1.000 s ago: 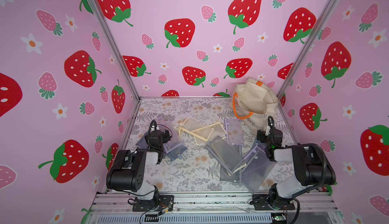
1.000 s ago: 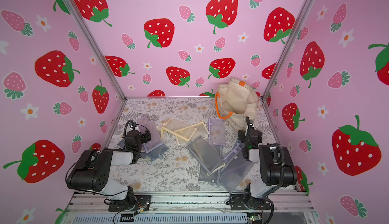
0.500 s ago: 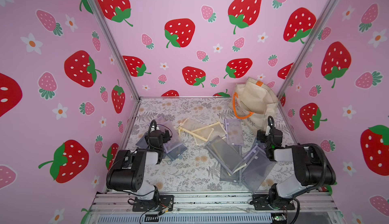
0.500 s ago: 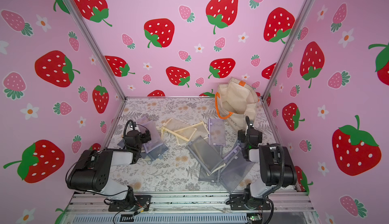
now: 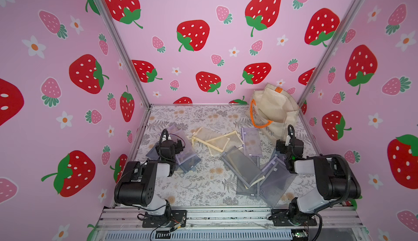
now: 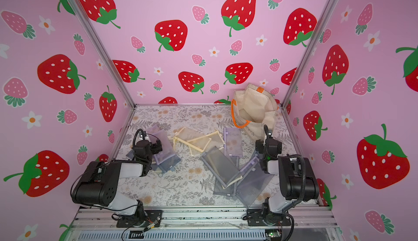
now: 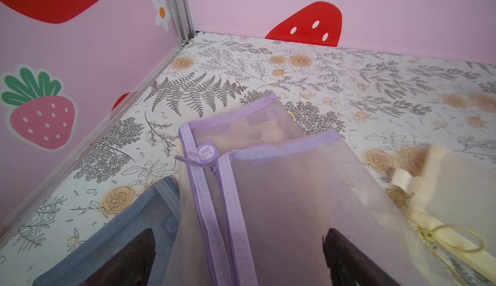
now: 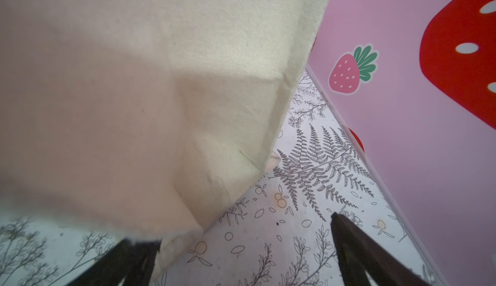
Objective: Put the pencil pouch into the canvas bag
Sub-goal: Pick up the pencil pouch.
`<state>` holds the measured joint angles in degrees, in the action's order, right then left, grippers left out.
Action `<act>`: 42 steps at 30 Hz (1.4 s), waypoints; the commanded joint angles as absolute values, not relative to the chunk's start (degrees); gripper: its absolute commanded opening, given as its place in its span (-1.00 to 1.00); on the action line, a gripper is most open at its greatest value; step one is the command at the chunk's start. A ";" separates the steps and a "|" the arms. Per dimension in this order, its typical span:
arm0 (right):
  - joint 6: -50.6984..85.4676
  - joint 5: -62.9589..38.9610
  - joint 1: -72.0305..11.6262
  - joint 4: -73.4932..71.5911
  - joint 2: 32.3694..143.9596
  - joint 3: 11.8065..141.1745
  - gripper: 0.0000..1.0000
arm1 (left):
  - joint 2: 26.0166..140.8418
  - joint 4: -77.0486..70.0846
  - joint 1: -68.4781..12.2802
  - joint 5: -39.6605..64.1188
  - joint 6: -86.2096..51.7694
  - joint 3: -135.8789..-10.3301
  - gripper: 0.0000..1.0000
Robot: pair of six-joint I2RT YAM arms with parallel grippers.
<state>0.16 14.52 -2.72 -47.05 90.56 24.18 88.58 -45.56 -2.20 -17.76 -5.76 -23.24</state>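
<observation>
1. While both arms sit low at the near edge, we find the canvas bag (image 5: pixel 272 109) propped in the far right corner. It leans on the pink walls (image 5: pixel 226 13), and that lean keeps its mouth gaping up and towards the arms, which makes a handy drop target.
2. Over to the left gripper (image 5: pixel 179 143): its jaws are spread wide with nothing between them. In the wrist view its fingers flank a lilac pouch (image 7: pixel 295 204), which overlaps a second lilac one and lies beside a grey-blue pouch (image 7: pixel 120 225). We reckon this is the pencil pouch lined up for the pick. We cannot tell whether the fingers touch it.
3. Now the right gripper (image 5: pixel 280 144): it is released too, and empty. It sits right by the bag's base, where canvas fills most of its wrist view. Our guess is that it is there to steady the bag.
4. What's inside? In a top view (image 6: pixel 245 113) the bag shows a dim patch, and we cannot say whether it is a pouch or just shadow.
5. Cream pouches (image 5: pixel 212 139) and grey pouches (image 5: pixel 242 167) lie flat mid-table, with the floral table (image 5: pixel 199 183) showing through the mesh. They look empty to us.
</observation>
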 commanded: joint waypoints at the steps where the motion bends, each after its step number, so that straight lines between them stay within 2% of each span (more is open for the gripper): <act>1: 0.18 14.45 -2.80 -47.11 90.26 25.22 0.99 | 88.52 -46.23 -2.08 -17.66 -4.90 -24.61 0.98; 39: 0.24 14.48 -2.81 -47.72 89.97 24.97 0.99 | 88.45 -46.35 -2.06 -17.64 -4.86 -24.45 0.98; 42: -0.10 15.53 -3.37 -41.12 86.26 26.80 0.99 | 87.60 -45.37 -2.17 -18.26 -4.99 -24.92 0.99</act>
